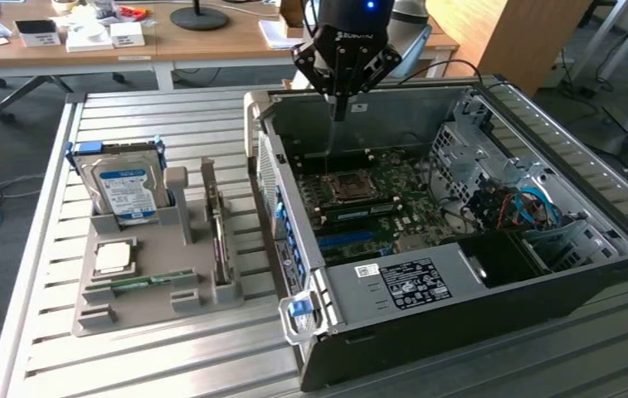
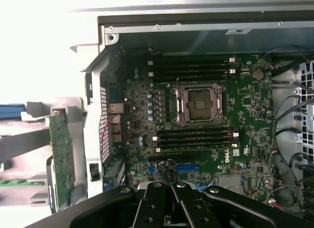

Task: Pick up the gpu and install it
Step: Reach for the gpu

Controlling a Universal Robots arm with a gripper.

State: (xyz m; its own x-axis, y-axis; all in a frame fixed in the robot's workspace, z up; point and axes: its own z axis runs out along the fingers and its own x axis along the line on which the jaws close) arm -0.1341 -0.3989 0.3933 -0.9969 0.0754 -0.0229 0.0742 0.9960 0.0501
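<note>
The gpu (image 1: 217,236) is a thin card standing on edge in a slot of the grey holder (image 1: 148,315), at the exterior view's left of the computer case. In the wrist view the gpu (image 2: 61,159) shows its green board beside the case wall. My gripper (image 1: 342,109) hangs over the back of the open case (image 1: 491,286), above the motherboard (image 1: 396,195) and well apart from the gpu. Its fingers are shut with nothing between them. The wrist view has the gripper (image 2: 170,189) above the motherboard (image 2: 245,90), near a blue slot (image 2: 188,167).
The holder also carries a blue-labelled hard drive (image 1: 125,189), a processor chip (image 1: 114,256) and a narrow green RAM stick (image 1: 138,283). The case has its open side up, with a power supply (image 1: 408,283) and cables (image 1: 513,207). Desks stand behind the slatted table (image 1: 125,365).
</note>
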